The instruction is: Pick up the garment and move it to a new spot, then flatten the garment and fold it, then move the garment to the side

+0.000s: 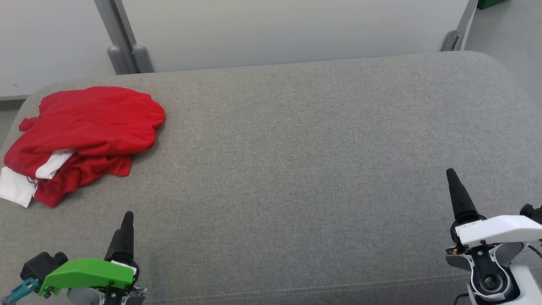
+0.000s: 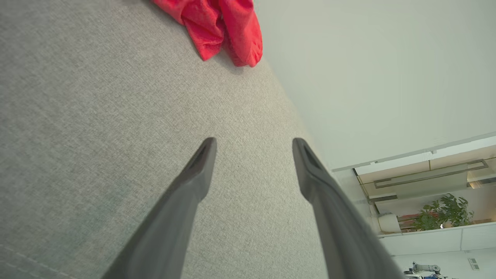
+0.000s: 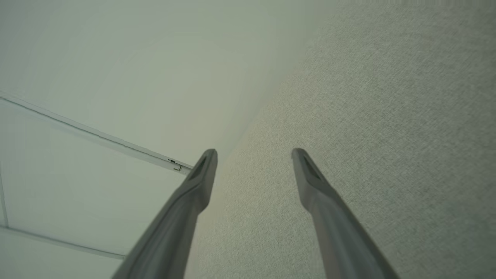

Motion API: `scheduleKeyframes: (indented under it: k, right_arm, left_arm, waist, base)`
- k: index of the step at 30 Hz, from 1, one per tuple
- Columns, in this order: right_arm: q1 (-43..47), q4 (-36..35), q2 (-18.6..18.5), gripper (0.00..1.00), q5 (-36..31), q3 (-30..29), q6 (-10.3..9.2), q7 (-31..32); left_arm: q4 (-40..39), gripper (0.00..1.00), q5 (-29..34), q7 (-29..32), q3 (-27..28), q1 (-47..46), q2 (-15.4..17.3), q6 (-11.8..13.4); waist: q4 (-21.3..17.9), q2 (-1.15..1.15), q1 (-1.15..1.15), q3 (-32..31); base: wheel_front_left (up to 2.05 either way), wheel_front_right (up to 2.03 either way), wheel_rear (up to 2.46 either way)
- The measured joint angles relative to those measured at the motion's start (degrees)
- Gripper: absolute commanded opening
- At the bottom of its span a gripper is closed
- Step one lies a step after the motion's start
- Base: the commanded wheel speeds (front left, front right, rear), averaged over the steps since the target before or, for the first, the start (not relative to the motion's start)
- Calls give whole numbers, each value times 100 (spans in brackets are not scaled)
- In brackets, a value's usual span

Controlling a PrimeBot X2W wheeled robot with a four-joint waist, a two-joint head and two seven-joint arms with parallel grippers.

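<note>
Fabric on that crumpled red garment with a white panel (image 1: pixel 84 131) looks thin, soft and light, basically T-shirt stuff. I'd guess it weighs next to nothing, goes limp the second it's lifted and drapes wherever it wants. It isn't fragile and it isn't really slippery, but one layer could easily slide off the others if only the top of the heap gets pinched.

It's bunched up at the far left corner of the grey fabric-covered cushion (image 1: pixel 296 148), right by the left edge. The heap's long axis runs on a diagonal. The near-left end is where the white flap (image 1: pixel 17 190) pokes out, and the rounded far-right end points toward the back wall.

For a hold, I'd go for the loose red edge on the near side, since it faces the left gripper (image 2: pixel 254 144) and sits nearest to it. Grabbing a hem or corner there should make flattening easier later.

The left gripper's fingers are spread wide with nothing between them, near the front edge and well apart from the cloth. The right gripper (image 3: pixel 254 153) is just as wide and empty, over at the near right.
</note>
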Motion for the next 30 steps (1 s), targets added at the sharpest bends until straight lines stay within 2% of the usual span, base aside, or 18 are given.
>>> scheduleKeyframes:
  k: [13, 30]
  right_arm:
    - [80, -162, -134, 100, -1319, 327, -232, -258]
    - [192, -280, -198, 100, -2738, 605, -485, -606]
  left_arm:
    - [-176, 100, 1249, -263, -245, -27, 75, 235]
    - [-324, 100, 2831, -606, -414, -25, 97, 503]
  waist:
    - [-25, 0, 0, 8]
    - [-19, 0, 0, 6]
  base:
    - [0, 0, 0]
    - [0, 0, 0]
